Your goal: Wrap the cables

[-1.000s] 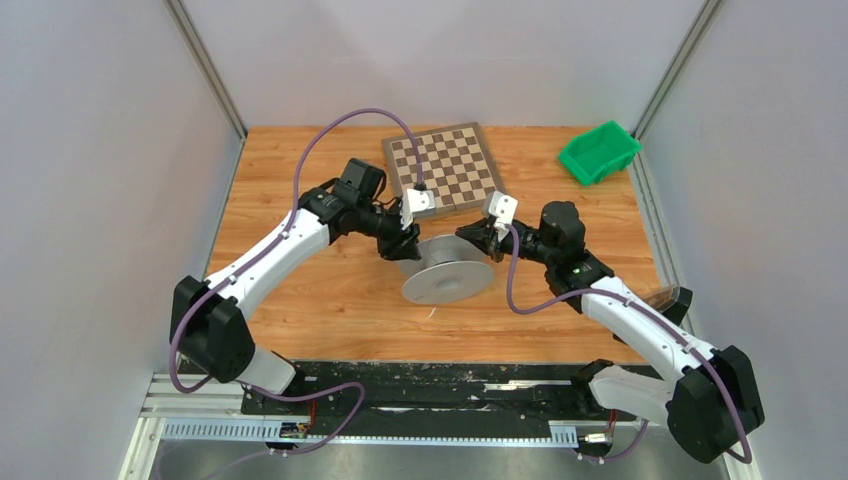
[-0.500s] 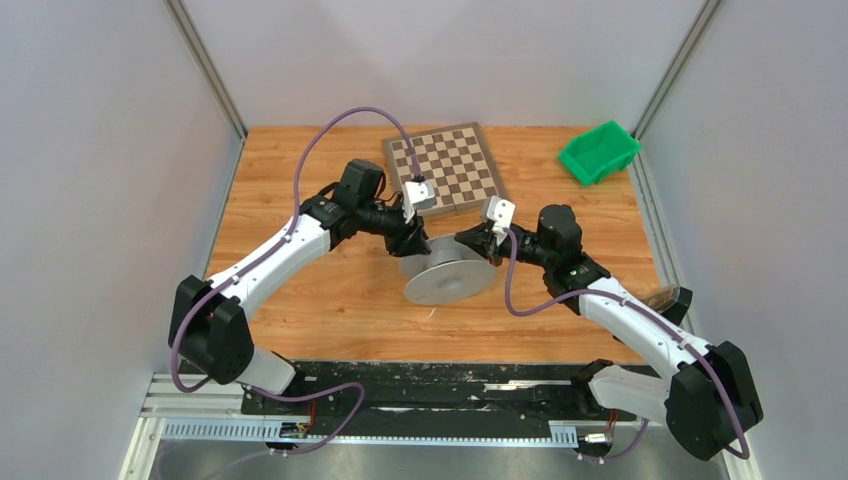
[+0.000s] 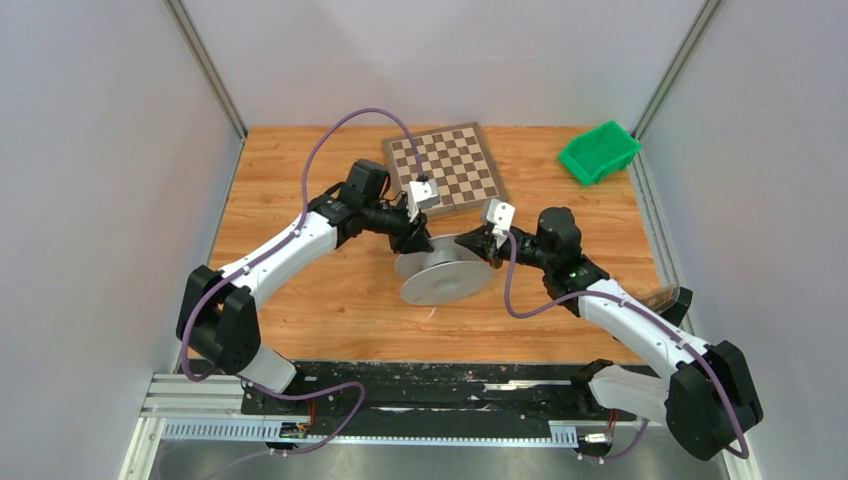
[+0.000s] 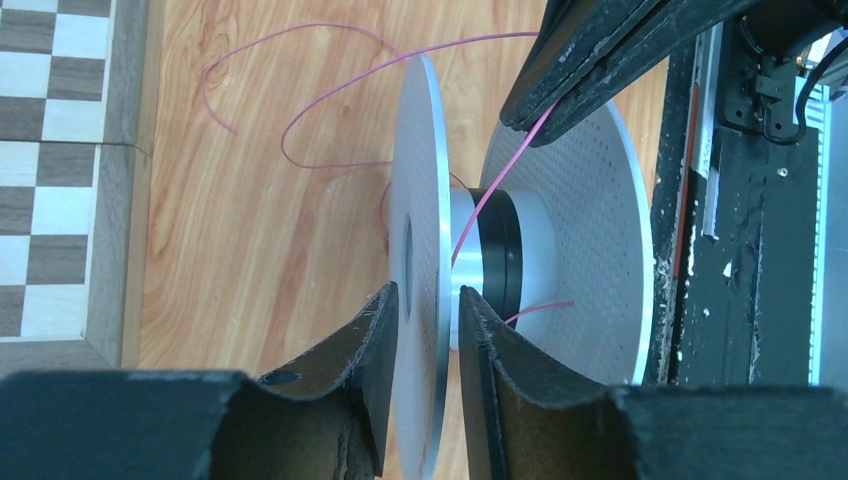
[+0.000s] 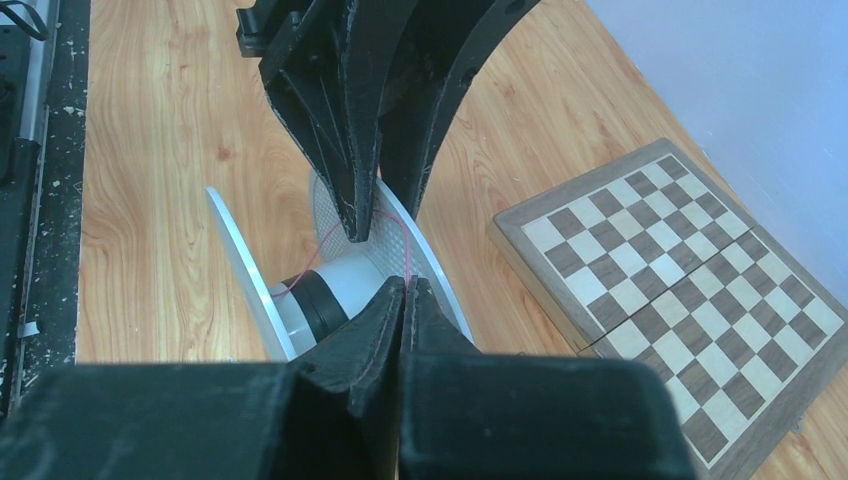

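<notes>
A thin pink wire runs taut from the hub of a spool up into the tips of the right gripper. Its fingers are pressed fully together, pinching the strand. The rest of the wire lies in loose, open loops on the wood beyond the spool, toward the chessboard.

The spool has two flat, round, pale grey discs joined by a short pale hub with a black band around it. The inner face of one disc is stippled with fine dots, while the other shows a smooth face and a thin, bright rim. The spool sits tilted near the middle of the table, just in front of the chessboard and between the two grippers.

The left gripper is closed to a narrow slot over the edge of the smooth disc, with one rough black finger on each side, but does not yet hold the spool by that rim.

The table top is warm, orange-grained wood. The chessboard is a flat square of brown and cream checks in a wooden frame. A green plastic bin stands at the far right corner, well apart from the spool.
</notes>
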